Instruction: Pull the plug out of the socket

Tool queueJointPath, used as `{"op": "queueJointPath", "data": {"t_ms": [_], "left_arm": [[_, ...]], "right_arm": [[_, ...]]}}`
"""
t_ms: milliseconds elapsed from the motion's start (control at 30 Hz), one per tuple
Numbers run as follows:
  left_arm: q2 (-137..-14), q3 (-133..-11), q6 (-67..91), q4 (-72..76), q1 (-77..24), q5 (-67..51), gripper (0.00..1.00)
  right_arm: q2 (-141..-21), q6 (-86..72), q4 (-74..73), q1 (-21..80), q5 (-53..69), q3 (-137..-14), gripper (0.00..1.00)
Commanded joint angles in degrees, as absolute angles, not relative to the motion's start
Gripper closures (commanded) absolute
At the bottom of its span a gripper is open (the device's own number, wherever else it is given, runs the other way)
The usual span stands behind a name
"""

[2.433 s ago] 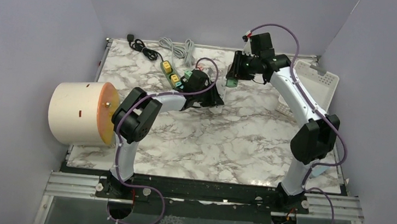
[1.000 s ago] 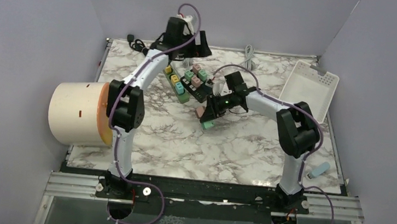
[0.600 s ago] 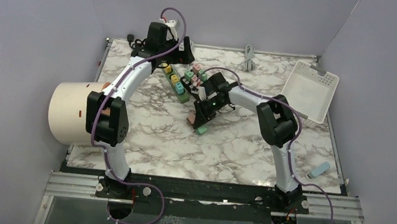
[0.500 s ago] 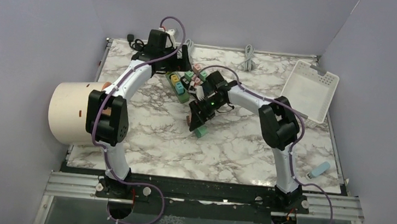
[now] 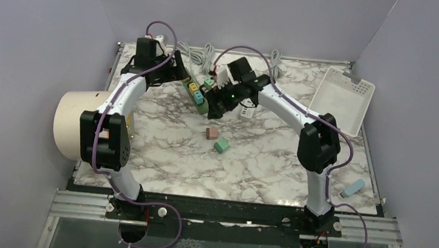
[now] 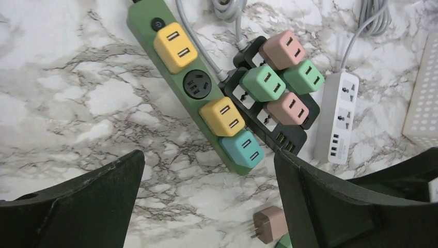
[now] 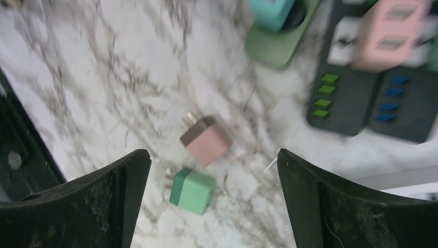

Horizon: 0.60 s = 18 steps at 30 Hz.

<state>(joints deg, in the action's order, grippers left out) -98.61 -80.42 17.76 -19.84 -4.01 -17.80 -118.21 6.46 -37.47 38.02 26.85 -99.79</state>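
Marble counter (image 5: 274,160): a pink plug (image 5: 210,133) and a green plug (image 5: 221,145) lie loose, apparently freed, near the green strip (image 6: 196,93), where others sit socketed. The left claw (image 6: 209,157) and right claw (image 7: 213,155) hover spread, empty.

Reached far forward and angled inward toward each other: left gripper (image 6: 206,155) and right gripper (image 7: 213,155), both tilted well off straight down, jaws spread wide apart.

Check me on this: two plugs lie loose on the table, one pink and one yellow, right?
Not quite. The pink plug does lie loose on the table, but the one beside it is a green plug, not yellow. The right wrist view shows both.
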Motion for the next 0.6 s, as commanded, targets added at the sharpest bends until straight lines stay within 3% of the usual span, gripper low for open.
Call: {"op": "queueJointPath", "data": {"t_ms": [0, 233, 567], "left_arm": [[-93.23, -77.85, 19.15, -16.68, -1.83, -21.35, 0.01], [-89.29, -70.42, 20.65, -14.35, -1.34, -22.49, 0.01], [-87.19, -66.37, 20.04, -14.18, -0.35, -23.31, 0.01]], "right_arm": [[-117.38, 5.59, -34.41, 37.79, 16.52, -110.49, 0.05], [-133.03, 8.16, -38.86, 37.79, 8.78, -130.92, 0.29], [-139.26, 9.99, -29.23, 37.77, 6.06, -131.35, 0.3]]}}
